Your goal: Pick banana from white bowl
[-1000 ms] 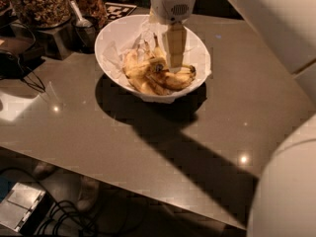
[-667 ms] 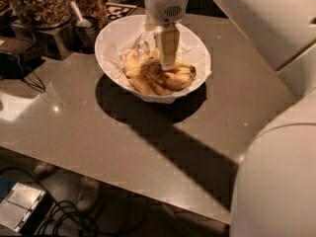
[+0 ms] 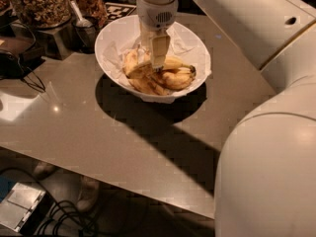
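Note:
The white bowl stands on the grey table at the back centre, lined with crumpled white paper. Several bananas lie in it. The brown-blotched banana curves along the near side, from the left of the bowl toward the middle. Two cleaner yellow bananas lie to its right with a dark stem end at the right. My gripper hangs straight down from the white wrist into the bowl. Its tip is at the bananas, over the upper left part of the pile, and it hides what lies under it.
Glass jars of nuts and a metal cup with a spoon stand at the back left of the bowl. A dark device with cables lies at the left. My own arm fills the right side. The table's front edge runs across below.
The gripper has shifted a little to the left over the bananas. My arm takes up more of the right side. The bananas and the bowl have not moved.

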### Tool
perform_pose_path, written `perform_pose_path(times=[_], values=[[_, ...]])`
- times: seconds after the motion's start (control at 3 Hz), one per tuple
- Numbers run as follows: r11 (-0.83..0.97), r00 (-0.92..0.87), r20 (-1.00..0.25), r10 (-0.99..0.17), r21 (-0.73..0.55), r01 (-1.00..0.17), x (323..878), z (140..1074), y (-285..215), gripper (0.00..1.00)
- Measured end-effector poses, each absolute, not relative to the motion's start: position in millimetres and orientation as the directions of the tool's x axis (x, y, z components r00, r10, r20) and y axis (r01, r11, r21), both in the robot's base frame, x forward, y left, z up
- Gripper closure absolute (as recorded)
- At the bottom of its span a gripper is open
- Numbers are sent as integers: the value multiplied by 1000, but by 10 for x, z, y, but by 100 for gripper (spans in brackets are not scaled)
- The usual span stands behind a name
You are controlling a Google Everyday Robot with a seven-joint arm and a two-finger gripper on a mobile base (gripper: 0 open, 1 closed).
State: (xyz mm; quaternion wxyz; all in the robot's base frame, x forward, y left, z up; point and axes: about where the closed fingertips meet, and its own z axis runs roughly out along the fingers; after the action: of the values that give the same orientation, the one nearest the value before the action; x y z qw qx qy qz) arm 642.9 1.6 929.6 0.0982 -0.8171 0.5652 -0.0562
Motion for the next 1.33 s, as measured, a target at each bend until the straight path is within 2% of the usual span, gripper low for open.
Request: perform_pose_path(times=[0.33, 1.33], values=[[-351, 362, -22, -932, -193, -916, 6396, 9142, 58, 48], [-358, 366, -28, -930, -150, -922, 6337, 8894, 44, 47]])
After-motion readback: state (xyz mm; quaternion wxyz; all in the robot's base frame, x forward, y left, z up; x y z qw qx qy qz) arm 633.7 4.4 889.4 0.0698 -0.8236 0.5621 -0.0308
